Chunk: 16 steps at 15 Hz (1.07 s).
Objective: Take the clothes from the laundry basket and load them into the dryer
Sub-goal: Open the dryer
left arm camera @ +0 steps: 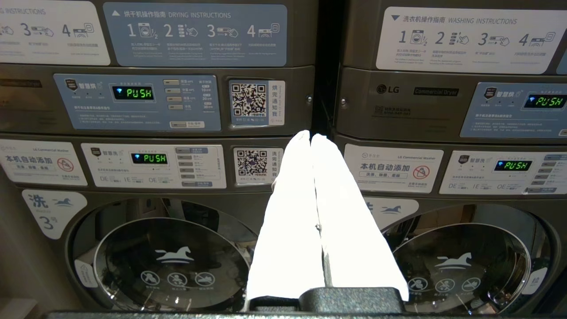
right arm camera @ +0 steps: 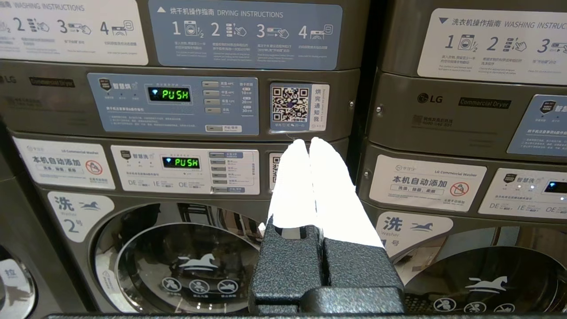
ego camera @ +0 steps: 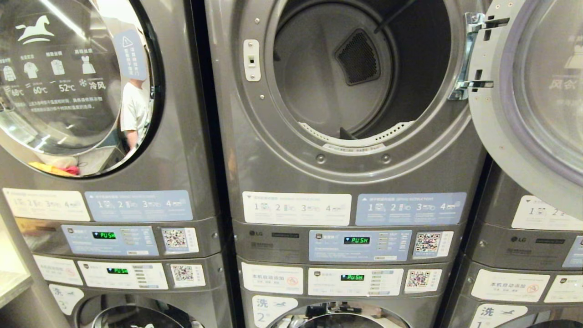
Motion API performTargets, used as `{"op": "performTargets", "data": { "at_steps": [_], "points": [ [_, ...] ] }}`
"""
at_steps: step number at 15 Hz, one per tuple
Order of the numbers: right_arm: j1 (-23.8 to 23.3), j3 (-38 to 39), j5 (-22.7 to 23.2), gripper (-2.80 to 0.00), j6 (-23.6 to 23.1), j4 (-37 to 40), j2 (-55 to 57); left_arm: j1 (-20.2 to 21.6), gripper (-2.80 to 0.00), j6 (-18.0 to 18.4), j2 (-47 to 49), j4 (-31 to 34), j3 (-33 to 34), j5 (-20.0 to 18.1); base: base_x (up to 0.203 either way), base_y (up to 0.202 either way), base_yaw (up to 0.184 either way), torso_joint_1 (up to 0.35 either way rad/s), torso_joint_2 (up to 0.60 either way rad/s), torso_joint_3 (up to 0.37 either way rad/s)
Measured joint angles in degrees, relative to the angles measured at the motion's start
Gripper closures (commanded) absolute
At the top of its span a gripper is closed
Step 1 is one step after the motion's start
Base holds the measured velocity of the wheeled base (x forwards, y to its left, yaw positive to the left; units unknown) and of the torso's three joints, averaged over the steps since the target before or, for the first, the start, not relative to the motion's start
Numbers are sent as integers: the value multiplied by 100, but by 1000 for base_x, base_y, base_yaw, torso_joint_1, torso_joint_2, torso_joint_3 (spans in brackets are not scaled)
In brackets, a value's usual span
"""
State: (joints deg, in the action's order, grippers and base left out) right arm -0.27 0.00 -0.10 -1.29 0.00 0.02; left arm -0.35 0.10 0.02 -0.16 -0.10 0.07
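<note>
The middle grey dryer (ego camera: pixel 255 150) faces me with its round drum (ego camera: pixel 328 77) bare inside and its door (ego camera: pixel 533 95) swung open to the right. The clothes and the laundry basket are out of view. Neither arm shows in the head view. My left gripper (left arm camera: pixel 310 135) is shut with nothing in it, its white fingers (left arm camera: pixel 288 208) pressed together and pointing at the seam between two machines' control panels. My right gripper (right arm camera: pixel 308 141) is shut and empty too, aimed at the panels below the dryer.
A closed dryer door (ego camera: pixel 68 82) at the left mirrors a person in a white shirt. Control panels with green PUSH displays (ego camera: pixel 356 240) run below the dryers. Washer doors (left arm camera: pixel 170 261) (right arm camera: pixel 190 261) sit under them. Another stack (ego camera: pixel 524 255) stands at the right.
</note>
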Motion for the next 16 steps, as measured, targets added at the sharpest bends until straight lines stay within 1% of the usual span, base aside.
{"op": "performTargets", "data": {
  "at_steps": [16],
  "points": [
    [0,0,-11,0,-3,0,0,0,0,0,0,0,2,0,0,0,0,0,0,0]
  ]
}}
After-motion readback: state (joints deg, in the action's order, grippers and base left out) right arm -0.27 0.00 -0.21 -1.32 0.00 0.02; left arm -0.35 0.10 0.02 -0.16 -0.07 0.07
